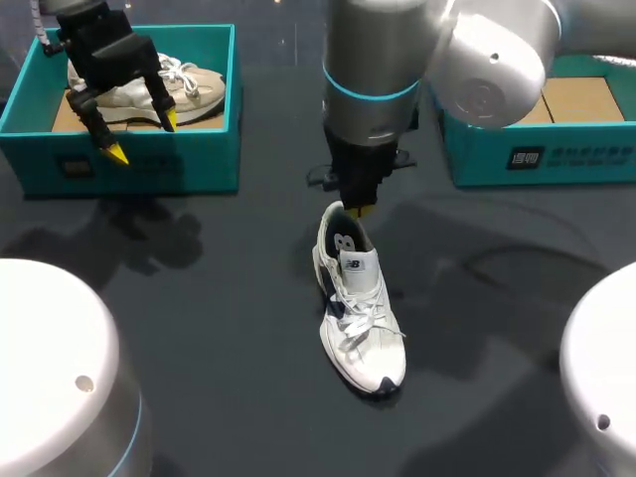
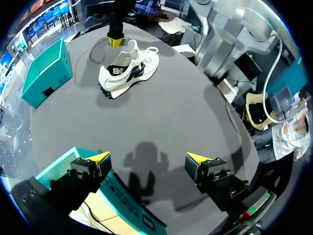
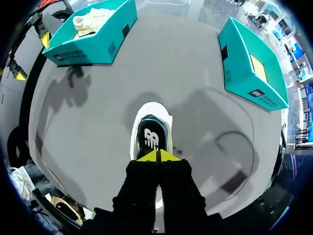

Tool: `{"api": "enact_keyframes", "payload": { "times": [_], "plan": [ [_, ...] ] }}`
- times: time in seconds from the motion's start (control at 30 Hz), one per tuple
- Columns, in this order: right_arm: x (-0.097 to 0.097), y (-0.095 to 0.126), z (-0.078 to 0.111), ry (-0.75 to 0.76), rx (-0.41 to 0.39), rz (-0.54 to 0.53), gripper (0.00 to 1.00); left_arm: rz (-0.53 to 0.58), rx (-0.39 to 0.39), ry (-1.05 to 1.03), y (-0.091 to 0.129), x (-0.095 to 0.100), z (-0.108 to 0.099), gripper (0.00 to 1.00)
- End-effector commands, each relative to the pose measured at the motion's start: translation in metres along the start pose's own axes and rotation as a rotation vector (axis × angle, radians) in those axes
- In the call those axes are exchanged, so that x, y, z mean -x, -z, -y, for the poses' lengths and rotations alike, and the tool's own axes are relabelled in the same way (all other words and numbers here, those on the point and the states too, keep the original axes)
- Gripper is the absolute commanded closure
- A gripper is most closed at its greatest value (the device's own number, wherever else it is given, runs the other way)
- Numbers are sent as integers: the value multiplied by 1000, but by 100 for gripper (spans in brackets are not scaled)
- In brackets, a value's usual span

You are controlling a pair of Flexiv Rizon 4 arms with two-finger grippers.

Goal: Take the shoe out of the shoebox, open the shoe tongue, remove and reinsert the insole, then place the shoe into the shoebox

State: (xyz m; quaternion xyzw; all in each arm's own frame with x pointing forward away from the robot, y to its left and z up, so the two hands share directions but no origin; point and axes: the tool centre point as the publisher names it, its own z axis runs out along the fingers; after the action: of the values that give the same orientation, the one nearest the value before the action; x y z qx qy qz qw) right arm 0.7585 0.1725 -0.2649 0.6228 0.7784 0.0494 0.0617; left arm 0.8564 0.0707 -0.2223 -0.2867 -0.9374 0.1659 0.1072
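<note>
Fingers (image 3: pixel 148 156) of the right gripper (image 1: pixel 360 209), pressed together, hover above the heel of the white lace-up sneaker with dark side panels (image 1: pixel 360 313), which lies at frame centre outside both boxes; they do not pinch its black insole (image 3: pixel 151 137). Insole removal appears to be in hand, calling next for a move down into the shoe's opening. On the dark grey table (image 1: pixel 199 298), the left gripper (image 1: pixel 143 137) hangs spread over the teal cardboard shoebox (image 1: pixel 149 164) at upper left; a second teal shoebox (image 1: pixel 537 159) stands at upper right.

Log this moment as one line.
right pincer: shut above heel of white shoe on table | left pincer: open over left shoebox | insole: in shoe
</note>
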Motion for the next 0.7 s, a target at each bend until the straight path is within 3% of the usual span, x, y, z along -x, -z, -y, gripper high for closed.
{"api": "enact_keyframes", "payload": {
  "times": [0.03,0.1,0.43,0.7],
  "plan": [
    [-20,-23,7,79,65,186,100,0,2,-1,0,-1,0,0],
    [-18,-23,11,97,98,187,100,0,2,-1,0,-1,0,0],
    [-18,-23,11,97,98,187,100,0,2,-1,0,-1,0,0],
    [-3,-59,8,0,82,197,100,0,2,-1,0,-1,0,0]
  ]
}}
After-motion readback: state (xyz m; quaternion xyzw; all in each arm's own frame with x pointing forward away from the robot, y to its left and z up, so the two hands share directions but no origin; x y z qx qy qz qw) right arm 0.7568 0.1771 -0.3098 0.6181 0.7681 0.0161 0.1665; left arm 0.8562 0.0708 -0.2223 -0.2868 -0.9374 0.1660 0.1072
